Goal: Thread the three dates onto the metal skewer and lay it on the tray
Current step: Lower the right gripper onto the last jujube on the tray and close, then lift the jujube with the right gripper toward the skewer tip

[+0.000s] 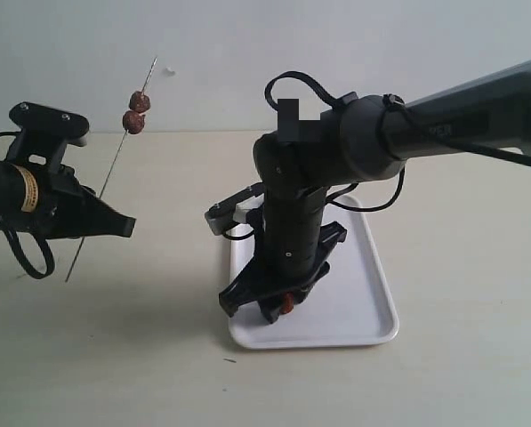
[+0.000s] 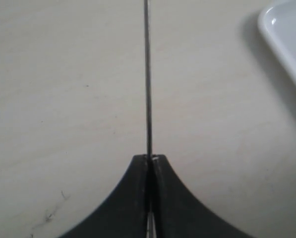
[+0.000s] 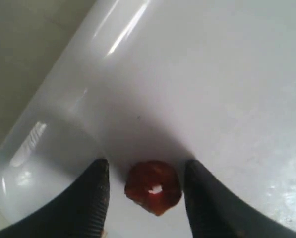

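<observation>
Right wrist view: right jaws stand apart around the last date [image 3: 153,187] on the tray [image 3: 212,74]; they should close centred, gently. Left jaws pinch the skewer [image 2: 147,74].

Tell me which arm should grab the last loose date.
Right. The right claw hangs open, straddling the date on the tray. The left claw is shut on the skewer, which carries two dates.
</observation>
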### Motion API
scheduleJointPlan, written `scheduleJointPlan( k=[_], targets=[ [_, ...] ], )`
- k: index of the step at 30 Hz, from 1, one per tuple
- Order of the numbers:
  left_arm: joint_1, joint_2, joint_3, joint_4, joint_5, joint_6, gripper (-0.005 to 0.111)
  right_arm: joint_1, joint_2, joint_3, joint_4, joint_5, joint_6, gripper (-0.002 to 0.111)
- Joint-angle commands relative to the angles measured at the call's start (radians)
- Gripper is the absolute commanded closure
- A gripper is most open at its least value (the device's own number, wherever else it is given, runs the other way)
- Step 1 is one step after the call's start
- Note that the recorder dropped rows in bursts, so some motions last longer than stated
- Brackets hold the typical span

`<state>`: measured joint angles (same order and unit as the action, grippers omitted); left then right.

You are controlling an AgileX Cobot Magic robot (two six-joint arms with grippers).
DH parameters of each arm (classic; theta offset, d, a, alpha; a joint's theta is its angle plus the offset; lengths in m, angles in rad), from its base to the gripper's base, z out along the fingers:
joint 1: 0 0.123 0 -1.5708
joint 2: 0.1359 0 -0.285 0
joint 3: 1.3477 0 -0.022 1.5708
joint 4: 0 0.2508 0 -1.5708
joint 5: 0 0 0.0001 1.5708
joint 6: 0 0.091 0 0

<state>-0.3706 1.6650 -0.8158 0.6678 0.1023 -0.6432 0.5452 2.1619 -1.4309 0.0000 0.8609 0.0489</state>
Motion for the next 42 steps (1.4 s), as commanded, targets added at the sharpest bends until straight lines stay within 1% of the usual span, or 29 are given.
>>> scheduleJointPlan(
  k=[1,4,6,10,15,17,20,23,28,31,35,37,42],
  targets=[
    [0.002,-0.008,0.002,-0.001,-0.009,-0.007,0.107,0.002,0.019,0.001,0.000,0.000,0.004,0.069],
    [0.002,-0.008,0.002,-0.001,-0.011,-0.007,0.107,0.002,0.019,0.001,0.000,-0.003,0.004,0.078],
    [0.002,-0.008,0.002,-0.001,-0.011,-0.007,0.107,0.002,0.019,-0.003,0.000,-0.003,0.004,0.081],
    [0.002,-0.008,0.002,-0.001,-0.011,-0.007,0.107,0.002,0.005,-0.020,0.000,-0.003,-0.001,0.081],
    [0.002,-0.008,0.002,-0.001,0.014,-0.014,0.107,-0.012,-0.054,-0.072,-0.018,0.028,-0.058,0.081],
    [0.002,-0.008,0.002,-0.001,0.035,-0.014,0.107,-0.037,-0.084,-0.095,-0.017,0.041,-0.065,0.081],
    [0.002,-0.008,0.002,-0.001,0.050,0.008,0.107,-0.105,-0.134,-0.121,0.013,0.034,-0.088,0.081],
    [-0.025,-0.008,0.002,-0.001,0.050,0.048,0.107,-0.203,-0.167,-0.144,0.147,0.022,-0.177,0.081],
    [-0.131,-0.006,0.002,0.001,0.046,0.230,0.107,-0.374,-0.179,-0.162,0.569,0.068,-0.457,0.081],
    [-0.179,0.011,0.002,0.001,0.021,0.305,0.107,-0.456,-0.174,-0.162,0.737,0.119,-0.565,0.081],
    [-0.191,0.044,0.002,0.010,-0.038,0.325,0.107,-0.548,-0.166,-0.162,0.883,0.188,-0.652,0.081],
    [-0.191,0.055,0.002,0.044,-0.061,0.325,0.107,-0.583,-0.157,-0.162,0.920,0.209,-0.656,0.081],
    [-0.191,0.070,0.002,0.061,-0.082,0.325,0.107,-0.637,-0.130,-0.162,0.977,0.255,-0.689,0.081]
  ],
)
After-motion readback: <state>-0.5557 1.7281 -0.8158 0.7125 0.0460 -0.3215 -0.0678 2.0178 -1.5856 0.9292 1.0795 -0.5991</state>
